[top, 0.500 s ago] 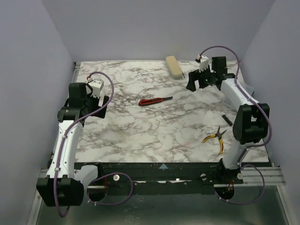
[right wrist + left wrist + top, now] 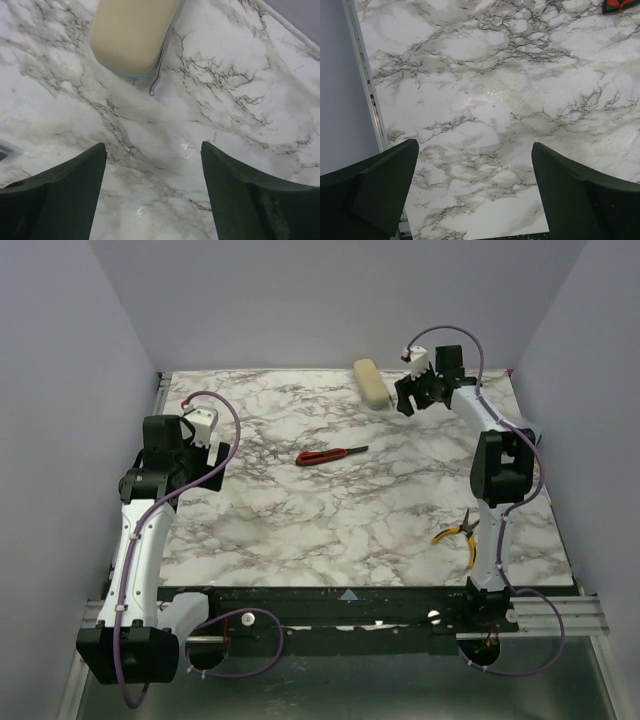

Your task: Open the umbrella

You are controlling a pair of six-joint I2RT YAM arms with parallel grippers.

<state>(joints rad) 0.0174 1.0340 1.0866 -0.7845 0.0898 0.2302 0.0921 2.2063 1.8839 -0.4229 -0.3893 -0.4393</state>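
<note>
the right pincer (image 2: 152,145) hangs over the marble table (image 2: 240,90) with its two dark fingers (image 2: 65,190) standing wide apart and only tabletop between them. the umbrella (image 2: 132,35) lies folded shut on the table, a tan bundle with a pale seam along its edge, just ahead of this pincer and a little toward the finger on the left of the wrist view. its rounded end faces the gap but stops short of it, and neither finger touches it. a thin cord (image 2: 156,82) trails from that end onto the marble. seen from above, the umbrella lies just beside the pincer, at the far edge of the table. the left pincer (image 2: 475,145) is likewise spread wide and holds nothing, over marble close to the table's side rail (image 2: 367,90). a red-handled cutter (image 2: 322,456) lies well ahead of the left pincer and off to its right. yellow-handled pliers (image 2: 462,533) lie well behind the right pincer, near its arm's base.
</note>
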